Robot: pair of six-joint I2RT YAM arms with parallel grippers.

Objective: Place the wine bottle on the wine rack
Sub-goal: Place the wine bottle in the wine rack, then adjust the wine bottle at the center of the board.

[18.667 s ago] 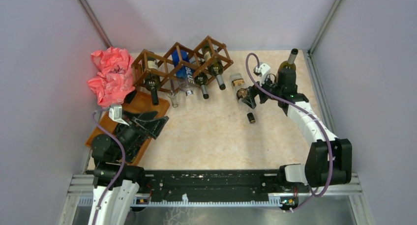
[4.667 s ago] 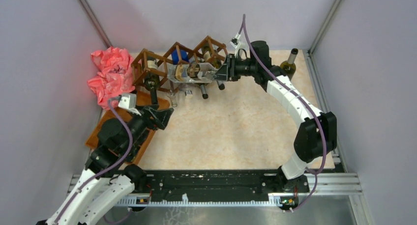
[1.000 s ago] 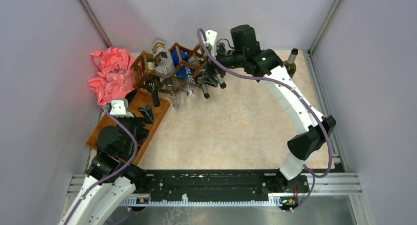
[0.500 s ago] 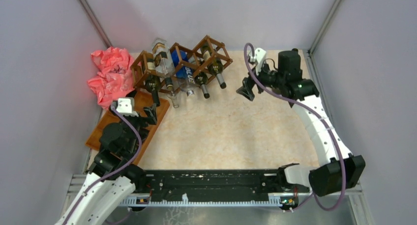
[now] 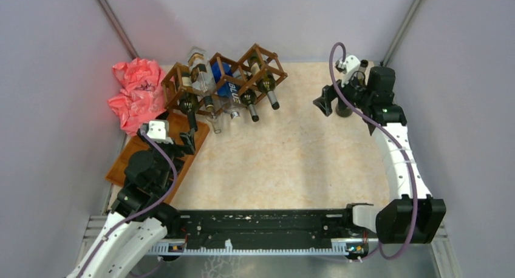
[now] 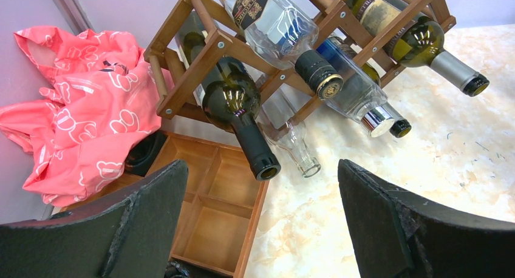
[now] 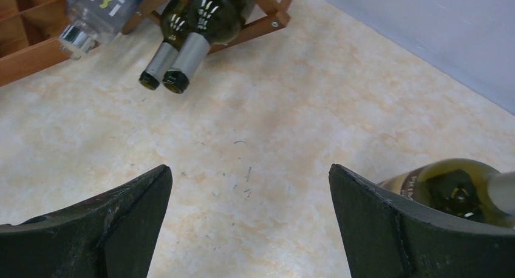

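From my top view the wine rack sits at eleven o'clock on the table, dark bottles filling its cells and a clear bottle lying in a notch along its top. The wine bottle I'm after stands upright at one o'clock, in the far right corner, well apart from the rack. My right gripper hovers just beside it, at its nine o'clock, jaws spread wide with nothing between them. My left gripper hangs over the compartment tray at nine o'clock, likewise gaping and empty. A pink bag lies crumpled at ten o'clock.
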